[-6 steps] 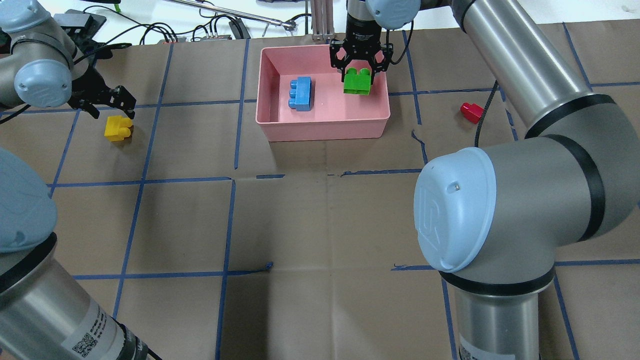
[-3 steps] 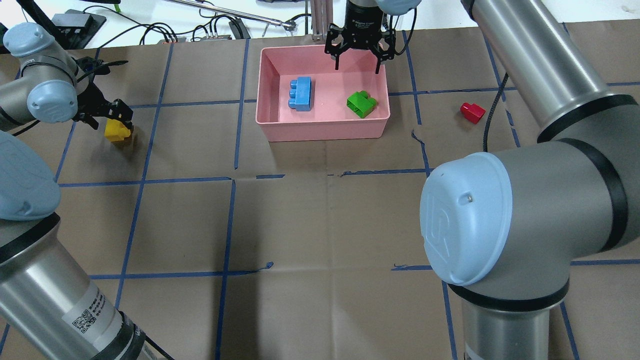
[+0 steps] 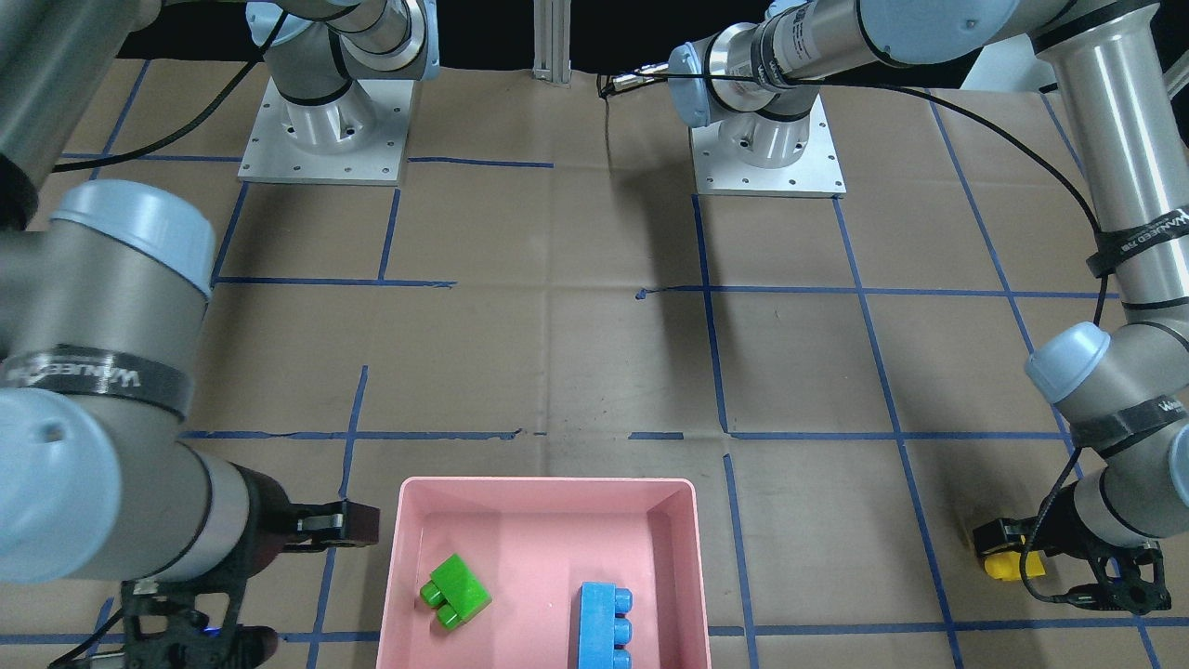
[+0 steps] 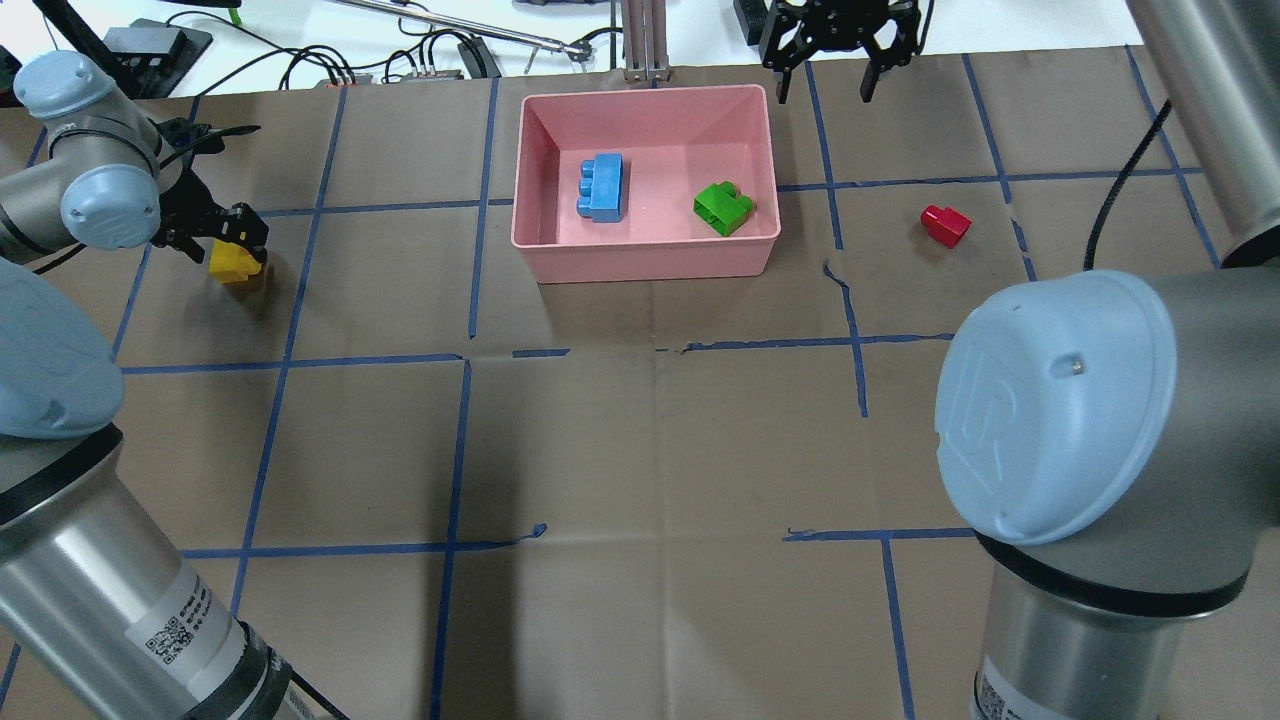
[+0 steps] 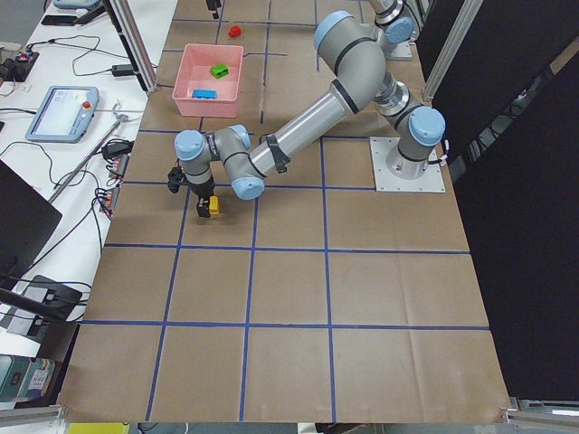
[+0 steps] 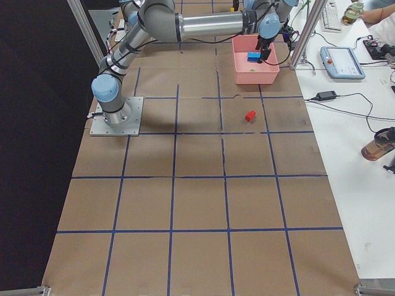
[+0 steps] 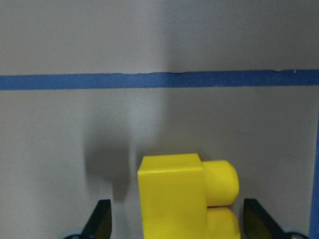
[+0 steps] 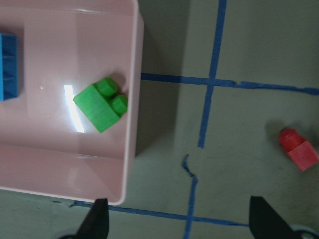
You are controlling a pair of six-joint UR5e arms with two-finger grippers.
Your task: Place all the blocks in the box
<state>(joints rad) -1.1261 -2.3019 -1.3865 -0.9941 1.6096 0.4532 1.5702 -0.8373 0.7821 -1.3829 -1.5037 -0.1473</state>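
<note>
Since half a second ago your right gripper (image 4: 824, 85) has lifted away from above the box (image 4: 645, 262) and drawn back past its far right corner, while the left gripper (image 4: 228, 232) has stayed low at the yellow block (image 4: 236, 262). Start nearest you, well to the left of the box. The left arm reaches out with its wrist bent down, and the fingers stand apart, one on each side of the yellow block, not yet clamped. The wrist view shows the block off-centre, its studs almost touching one finger and a clear gap on its flat side. If you close now, I judge that finger could push or twist the block, or bear on the rounded studs and slip. Inside the box, the green block (image 4: 724, 208) lies tilted toward the right wall and the blue block (image 4: 602, 187) sits left of the middle. Off to the right of the box, the red block (image 4: 945, 225) is still on the table. Farthest out, the right gripper points straight down with its jaws wide and empty.
</note>
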